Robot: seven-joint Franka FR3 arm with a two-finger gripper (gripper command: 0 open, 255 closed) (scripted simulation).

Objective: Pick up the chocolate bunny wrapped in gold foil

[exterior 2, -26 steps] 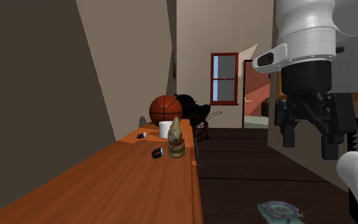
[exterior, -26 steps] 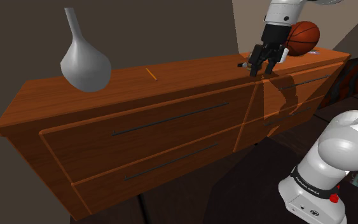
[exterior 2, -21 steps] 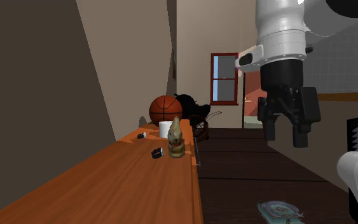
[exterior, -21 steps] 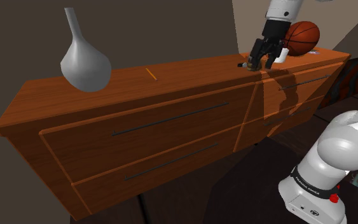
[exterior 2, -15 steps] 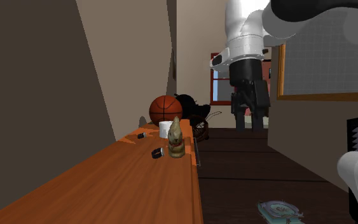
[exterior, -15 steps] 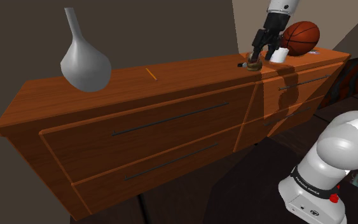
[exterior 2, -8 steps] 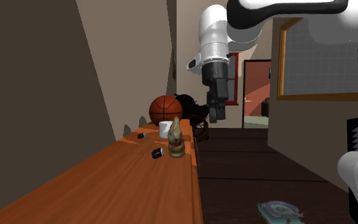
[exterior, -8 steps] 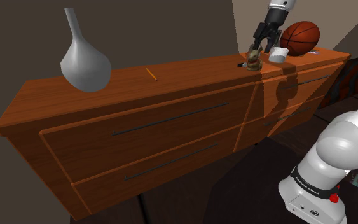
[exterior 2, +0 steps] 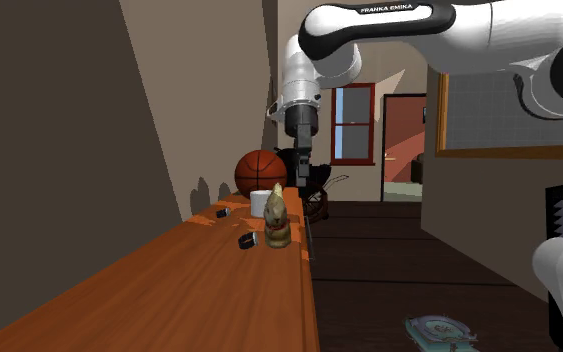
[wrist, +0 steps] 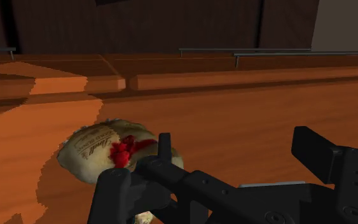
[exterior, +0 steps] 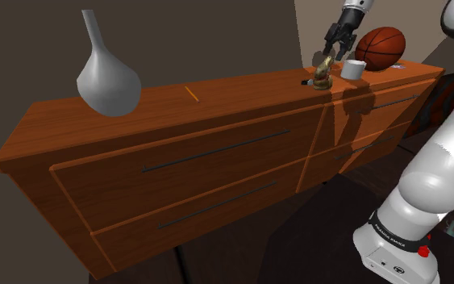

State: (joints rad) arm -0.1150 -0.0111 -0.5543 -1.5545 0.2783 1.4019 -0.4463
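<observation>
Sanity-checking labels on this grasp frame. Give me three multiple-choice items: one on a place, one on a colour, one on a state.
1. Where does the bunny stand?
A. on the floor
B. in an open drawer
C. on the dresser top, near the white mug

2. What colour is the bow on the bunny?
A. blue
B. red
C. green

3. How is the hand?
A. open, above the bunny, holding nothing
B. shut on the bunny
C. shut on the mug

Key:
1 C: the shoulder view shows it on the wooden top, close to the mug.
2 B: the wrist view shows a red bow on the gold wrapping.
3 A: the wrist view shows the fingers apart, and the second exterior view shows a gap between hand and bunny.
</observation>
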